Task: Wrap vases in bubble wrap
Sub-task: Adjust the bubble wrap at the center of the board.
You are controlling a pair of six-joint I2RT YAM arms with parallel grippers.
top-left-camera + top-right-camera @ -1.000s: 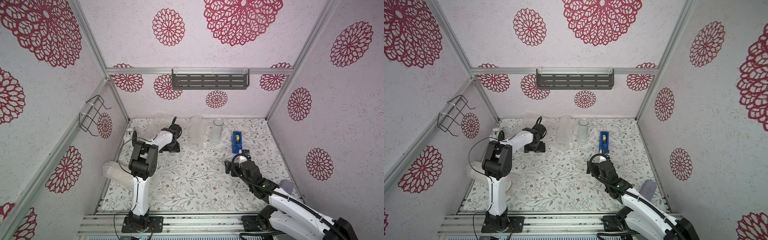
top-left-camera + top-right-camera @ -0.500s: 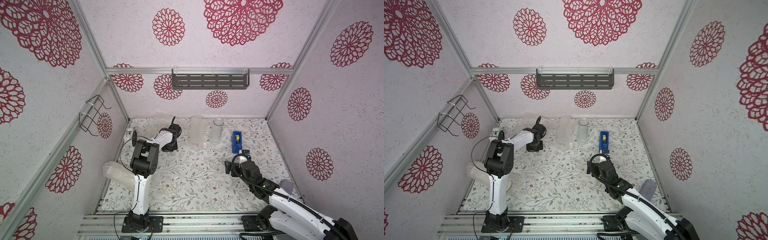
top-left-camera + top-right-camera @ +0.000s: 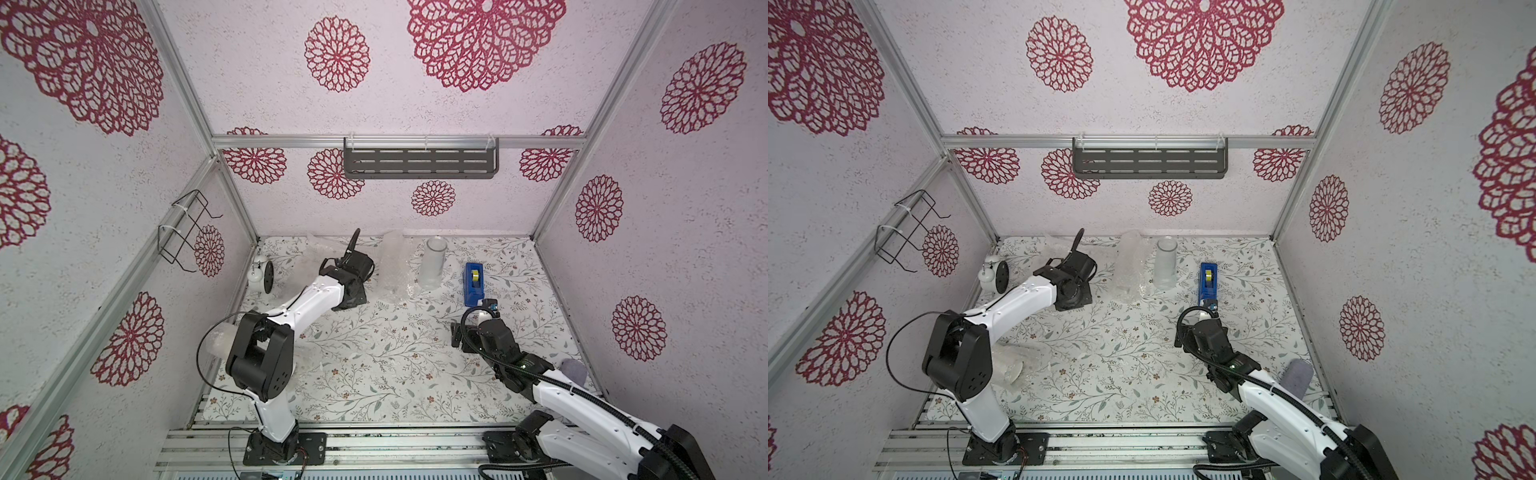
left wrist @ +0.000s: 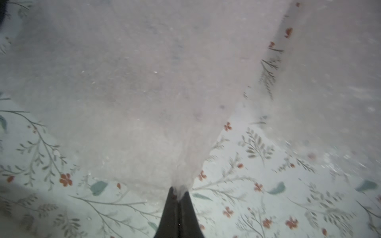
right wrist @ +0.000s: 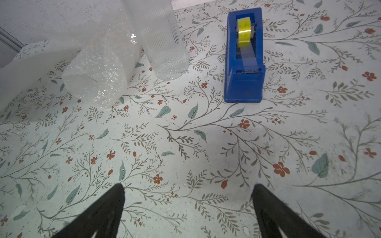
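- Bubble wrap, a clear crinkly plastic sheet dotted with small air bubbles (image 4: pixel 134 92), is lying spread over the far left corner of the floral-patterned counter (image 4: pixel 288 206). In the left wrist view it is fanning out ahead of the left claw (image 4: pixel 179 194).
- That left claw is pinching one gathered corner of the sheet, with its jaws pressed together on the plastic. In both top views the jaws are hiding under the wrist.
- Over bare counter, the right claw (image 5: pixel 188 186) is hanging with its jaws spread wide and nothing between them.
- At the far side, a tall clear ribbed glass cylinder vase (image 3: pixel 433 264) is standing upright with its long axis vertical. It is sitting just beside a standing crumpled bundle of more bubble film (image 3: pixel 392 268) and near the blue plastic tape dispenser (image 3: pixel 474 282). Whether that bundle is hiding another vase I cannot tell.
- The coming move is turning on this: the pinched sheet is lying to the left of the glass vase, with the bundle between them. The left arm is nearer the sheet; the right arm is nearer the vase, which is standing ahead of its open jaws.
- So the sheet probably needs dragging toward the middle, and the vase needs laying across it.
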